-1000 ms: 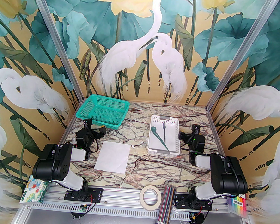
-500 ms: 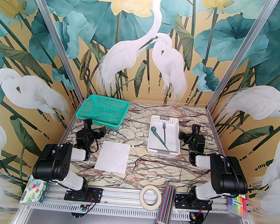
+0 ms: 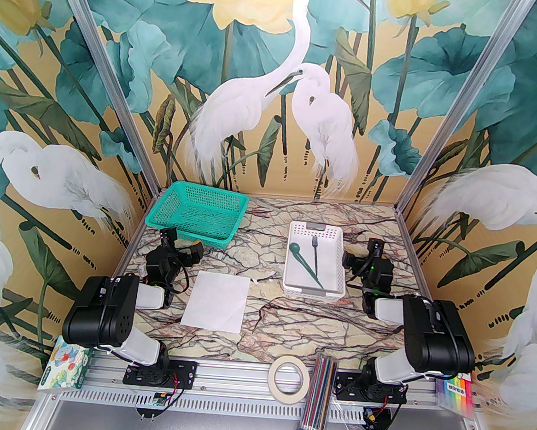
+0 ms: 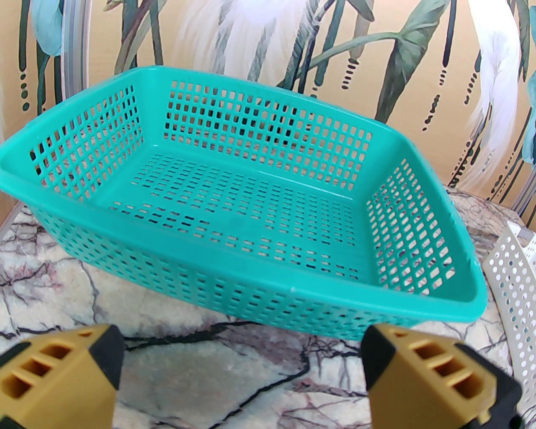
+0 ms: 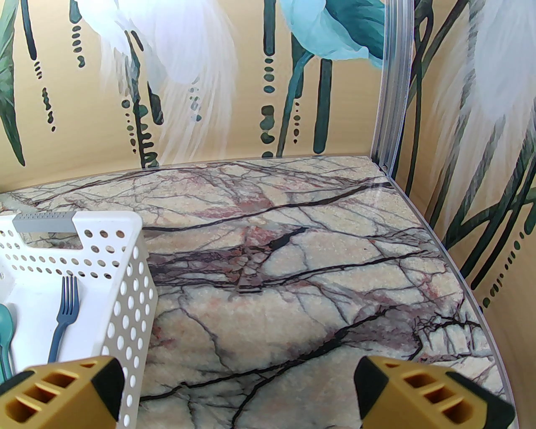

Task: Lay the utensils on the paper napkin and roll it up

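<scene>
As it lies flat, the napkin looks smooth.

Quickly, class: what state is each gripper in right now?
Left gripper: open, fingers holding nothing.
Right gripper: open, fingers holding nothing.

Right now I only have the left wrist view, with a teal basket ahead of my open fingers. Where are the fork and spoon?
Observer: The spoon and fork lie inside the white basket, to the right of the teal basket.
Operator: And the napkin?
Observer: The paper napkin lies flat on the table with nothing on it. It is nearer the arm bases than the left gripper.
Operator: Is the other arm free?
Observer: Yes. The right gripper is open and holds nothing, just off the white basket's right wall.
</scene>
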Controlling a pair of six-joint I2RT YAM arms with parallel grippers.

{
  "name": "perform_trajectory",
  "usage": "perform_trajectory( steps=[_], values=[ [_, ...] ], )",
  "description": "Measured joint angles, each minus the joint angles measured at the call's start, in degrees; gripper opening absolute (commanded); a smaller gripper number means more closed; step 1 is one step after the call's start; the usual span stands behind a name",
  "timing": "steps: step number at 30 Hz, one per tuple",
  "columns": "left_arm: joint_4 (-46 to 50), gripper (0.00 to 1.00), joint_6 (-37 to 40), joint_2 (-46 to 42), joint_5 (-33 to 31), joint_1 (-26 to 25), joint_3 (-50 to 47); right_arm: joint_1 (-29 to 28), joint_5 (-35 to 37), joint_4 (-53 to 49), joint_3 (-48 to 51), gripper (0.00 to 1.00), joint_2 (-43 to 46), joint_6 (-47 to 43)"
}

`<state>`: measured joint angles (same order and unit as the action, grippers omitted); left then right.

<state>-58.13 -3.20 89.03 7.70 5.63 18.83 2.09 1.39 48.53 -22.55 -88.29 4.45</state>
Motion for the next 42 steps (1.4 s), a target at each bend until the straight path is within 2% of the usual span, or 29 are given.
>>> perform_trajectory(
  steps=[5,11,15,19,25,32,37,42],
  values=[
    [-1.7,0.99,-0.04,-5.16,-0.83,-0.02,-4.28,0.0,0.52,-7.34,-0.55,0.99,6.21,0.22],
    [3.98,0.99,-1.05,-20.22,-2.67,-0.02,-4.7,0.0,0.7,-20.5,-5.7,0.99,18.27,2.01],
    [18.58,0.99,-6.21,-31.47,-4.48,-0.02,0.02,0.0,-1.22,-34.32,-12.68,0.99,23.3,4.07],
    [31.65,0.99,-13.86,-38.16,-4.15,-0.02,6.54,0.0,-4.68,-50.05,-22.49,0.99,24.24,6.29],
    [53.66,0.99,-24.15,-42.8,-0.76,-0.02,12.66,-0.28,-9.88,-68.57,-31.06,0.99,23.54,9.05],
    [74.88,0.99,-30.34,-45.11,4.98,-0.31,15.15,-2.14,-12.2,-80.5,-31.3,0.99,21.18,10.43],
    [83.49,0.99,-32.35,-45.05,7.72,-2.64,14.88,-3.89,-12.13,-83.14,-31.32,0.99,17.97,10.43],
    [84.61,0.99,-34.25,-42.14,9.68,-6.64,12.11,-4.85,-11.58,-84.59,-32.26,0.99,12.57,10.27]
  ],
)
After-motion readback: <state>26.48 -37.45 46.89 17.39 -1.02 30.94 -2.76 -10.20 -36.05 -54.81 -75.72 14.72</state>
